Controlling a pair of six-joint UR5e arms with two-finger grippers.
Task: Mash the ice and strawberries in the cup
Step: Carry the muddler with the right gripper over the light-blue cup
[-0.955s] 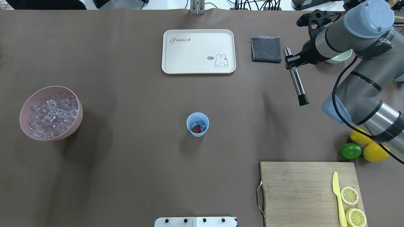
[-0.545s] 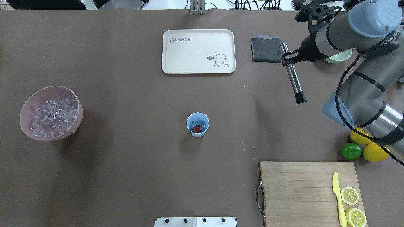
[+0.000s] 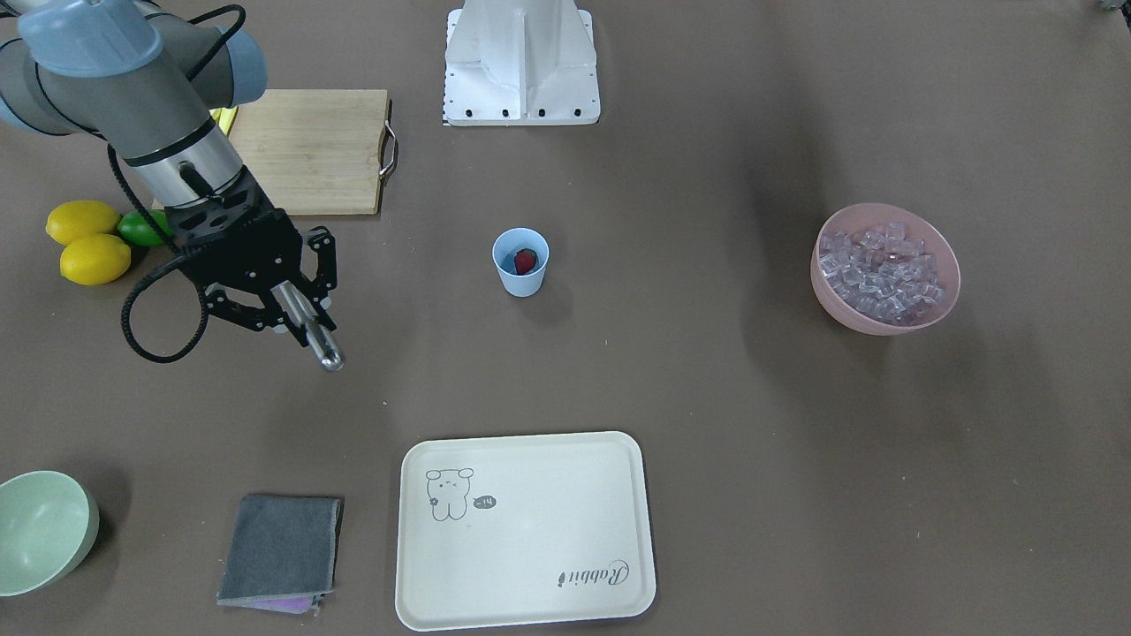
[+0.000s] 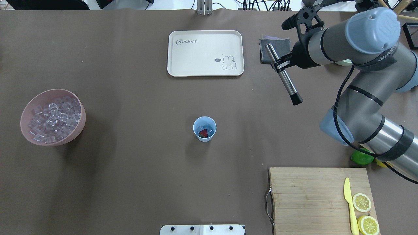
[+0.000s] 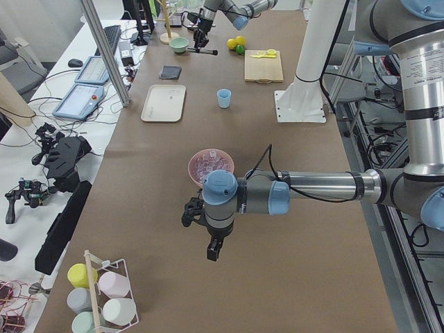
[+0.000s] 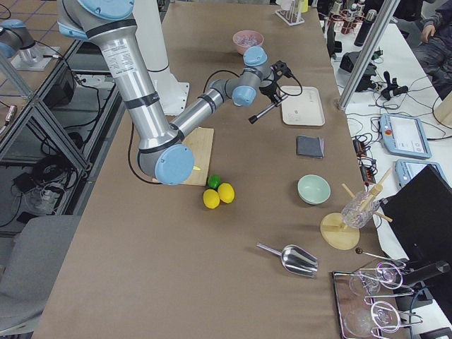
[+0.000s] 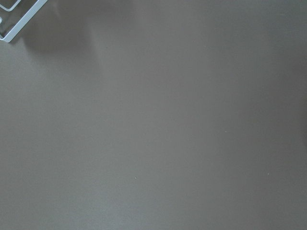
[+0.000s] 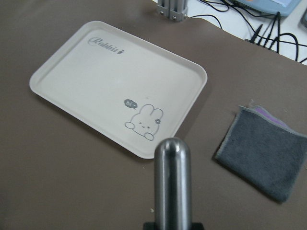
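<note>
Shifting leftward, right fingers (image 3: 325,254) gripping muddler (image 4: 288,85), nearer cup (image 4: 204,129)

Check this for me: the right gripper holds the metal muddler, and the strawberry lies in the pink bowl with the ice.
Wrong on one point: the strawberry lies in the light blue cup, not the pink bowl, as the overhead exterior view shows. The right gripper does hold the metal muddler.
</note>
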